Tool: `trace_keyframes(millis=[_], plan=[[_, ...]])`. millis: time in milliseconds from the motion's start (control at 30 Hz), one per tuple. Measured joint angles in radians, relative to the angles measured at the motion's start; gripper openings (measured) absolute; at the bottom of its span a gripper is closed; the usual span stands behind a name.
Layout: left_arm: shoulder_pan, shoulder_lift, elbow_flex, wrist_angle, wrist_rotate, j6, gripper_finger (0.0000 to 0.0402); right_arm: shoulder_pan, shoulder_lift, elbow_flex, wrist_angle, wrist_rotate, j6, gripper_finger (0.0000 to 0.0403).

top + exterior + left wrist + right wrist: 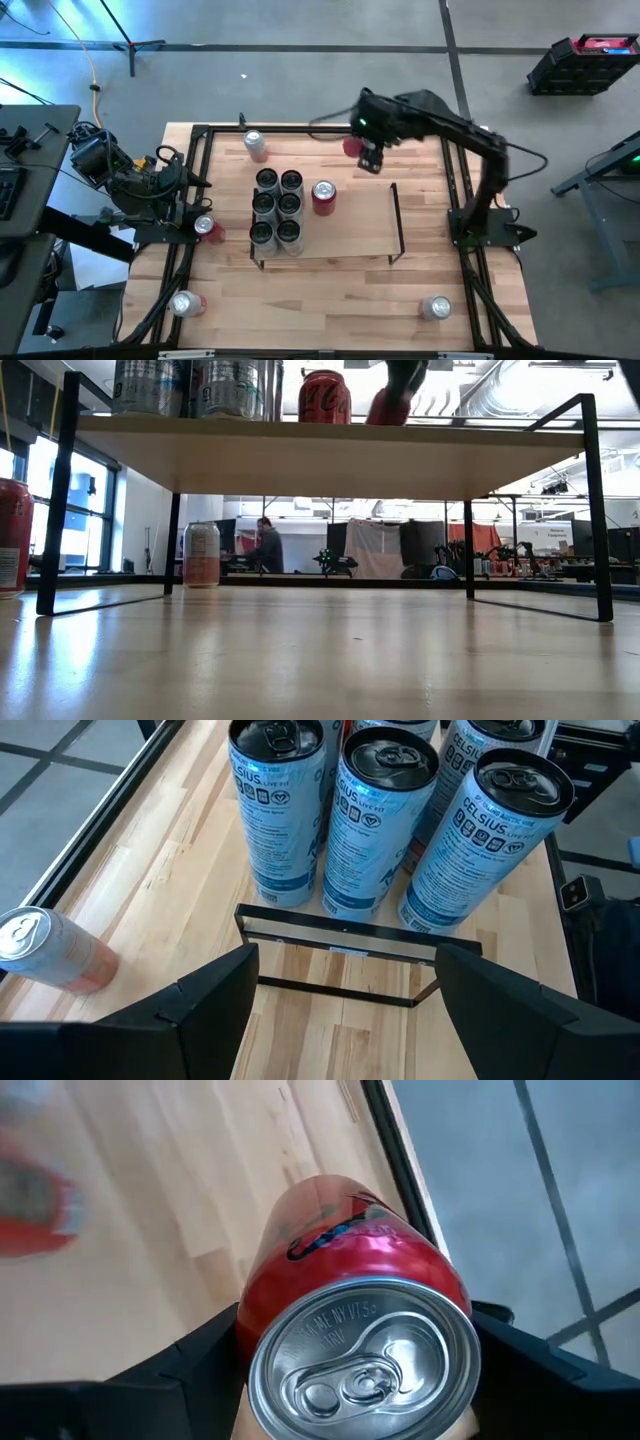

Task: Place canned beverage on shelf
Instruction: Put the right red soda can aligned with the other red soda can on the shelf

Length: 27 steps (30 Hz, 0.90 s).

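Observation:
The shelf is a light-wood board on black wire end frames, mid-table; the low view shows its board from below. Several blue-white Celsius cans and one red can stand on it. My right gripper is beyond the shelf's far edge, shut on another red can, also seen in the low view. My left gripper is open and empty at the shelf's left end, facing the Celsius cans. My right gripper pinches the red can's side wall near its top end between its two fingers, one on each side. The can is lifted clear of the table and tilted, its pull-tab top turned toward the wrist.
Loose cans lie on the table: one at the far left, also in the left wrist view, one by the left arm, one near left, one near right. Black rails edge the tabletop.

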<state>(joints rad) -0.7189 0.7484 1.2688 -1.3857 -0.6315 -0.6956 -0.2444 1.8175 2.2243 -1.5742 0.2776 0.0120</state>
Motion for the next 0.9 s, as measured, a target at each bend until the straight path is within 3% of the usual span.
trace_keyframes(millis=[367, 667, 900], plan=[[0.000, 0.000, 0.000, 0.000, 0.000, 0.000, 0.0294, 0.331, -0.181, -0.229, 0.000, -0.004, 0.276, 0.0290], [0.000, 0.000, 0.000, 0.000, 0.000, 0.000, 0.0294, 0.519, -0.145, -0.240, 0.049, -0.100, 0.347, 0.0290], [0.000, 0.000, 0.000, 0.000, 0.000, 0.000, 0.0294, 0.566, -0.070, -0.239, 0.121, -0.141, 0.312, 0.0290]])
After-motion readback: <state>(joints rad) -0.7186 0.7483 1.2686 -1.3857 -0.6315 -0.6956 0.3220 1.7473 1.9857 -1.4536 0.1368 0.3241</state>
